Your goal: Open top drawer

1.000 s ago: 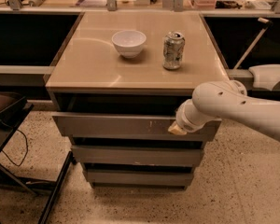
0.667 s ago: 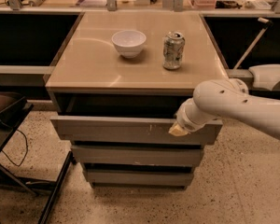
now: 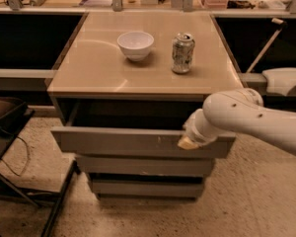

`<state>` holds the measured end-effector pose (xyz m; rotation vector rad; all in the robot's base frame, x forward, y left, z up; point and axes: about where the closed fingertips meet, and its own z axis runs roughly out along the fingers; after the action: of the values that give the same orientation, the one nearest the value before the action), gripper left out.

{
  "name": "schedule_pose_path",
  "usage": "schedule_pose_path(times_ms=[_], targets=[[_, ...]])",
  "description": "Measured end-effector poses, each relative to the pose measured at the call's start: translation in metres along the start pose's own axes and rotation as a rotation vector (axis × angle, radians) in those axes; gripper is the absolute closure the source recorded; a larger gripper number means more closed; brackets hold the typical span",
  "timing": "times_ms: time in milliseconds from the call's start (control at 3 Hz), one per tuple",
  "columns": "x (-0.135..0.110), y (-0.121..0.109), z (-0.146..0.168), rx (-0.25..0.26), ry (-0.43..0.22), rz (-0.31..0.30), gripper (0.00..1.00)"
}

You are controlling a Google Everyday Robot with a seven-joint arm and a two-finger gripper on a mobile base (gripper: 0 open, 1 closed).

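Note:
The top drawer (image 3: 123, 141) is the widest grey drawer, with small pale scratch marks on its long front panel. It stands pulled out from the cabinet, with a dark gap behind the panel. My gripper (image 3: 188, 142) is at the right part of the panel's top edge, at the end of my white arm (image 3: 246, 117), which comes in from the right. Only a pale tip of the gripper shows at the panel.
A white bowl (image 3: 135, 44) and a drink can (image 3: 182, 52) stand on the cabinet's tan top (image 3: 93, 63). Two narrower grey drawer fronts (image 3: 138, 166) sit below. A dark chair frame (image 3: 10, 147) stands at the left. Speckled floor lies in front.
The top drawer has slid a little further out toward the camera, and my gripper and arm have moved with it.

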<state>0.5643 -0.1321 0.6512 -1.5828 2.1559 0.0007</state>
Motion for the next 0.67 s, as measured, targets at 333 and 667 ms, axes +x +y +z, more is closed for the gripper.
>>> schedule_pose_path(times_ms=[333, 667], targets=[[0.0, 0.0, 0.0, 0.0, 0.0, 0.0, 1.0], [0.005, 0.022, -0.008, 0.031, 0.01, -0.001, 1.0]])
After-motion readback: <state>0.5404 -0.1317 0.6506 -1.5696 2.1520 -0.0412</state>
